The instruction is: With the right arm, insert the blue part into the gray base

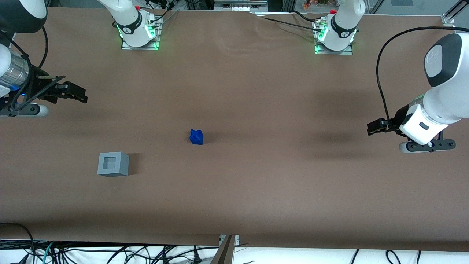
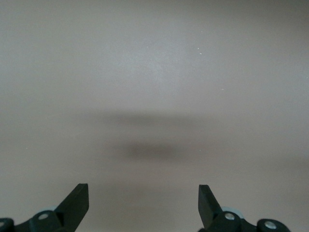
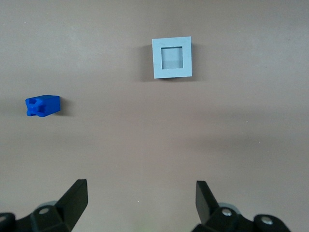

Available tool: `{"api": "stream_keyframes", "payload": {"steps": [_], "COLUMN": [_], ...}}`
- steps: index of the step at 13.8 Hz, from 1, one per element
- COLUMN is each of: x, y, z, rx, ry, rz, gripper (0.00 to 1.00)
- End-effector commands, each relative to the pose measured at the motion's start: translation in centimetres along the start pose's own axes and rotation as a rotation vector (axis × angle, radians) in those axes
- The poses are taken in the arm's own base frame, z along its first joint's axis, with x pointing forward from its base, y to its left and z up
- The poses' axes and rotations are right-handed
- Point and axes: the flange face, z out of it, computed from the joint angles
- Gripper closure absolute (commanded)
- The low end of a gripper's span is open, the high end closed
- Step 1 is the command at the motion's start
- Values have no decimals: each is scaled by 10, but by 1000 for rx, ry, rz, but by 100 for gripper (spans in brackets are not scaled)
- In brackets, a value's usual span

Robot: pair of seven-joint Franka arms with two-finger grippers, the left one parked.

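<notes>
A brown paper-covered table (image 1: pixel 256 91) filled the front view, and at that frame's left edge the right arm (image 1: pixel 11 69) held its gripper (image 1: pixel 78 96) above the bare surface, well apart from both parts, its jaws spread wide with nothing between them. The gray base (image 1: pixel 113 164) sat in the lower left of the front view with its square recess facing up, and the smaller blue part (image 1: pixel 196 137) lay near the frame's centre, farther from the camera. Both looked like light, rigid, smooth plastic, so the blue part would probably be best pinched across two flat opposite faces, clear of its corner bumps; no label or writing was legible anywhere.
</notes>
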Motion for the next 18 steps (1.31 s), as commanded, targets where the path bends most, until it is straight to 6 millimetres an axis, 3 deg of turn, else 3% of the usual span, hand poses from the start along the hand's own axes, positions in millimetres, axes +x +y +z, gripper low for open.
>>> {"api": "stream_keyframes", "payload": {"steps": [1, 18], "x": [-7, -6], "y": [1, 2], "z": [-13, -17], "rx": [-9, -27], "ry": [23, 50], "rz": [-10, -22], "gripper": [1, 1]}}
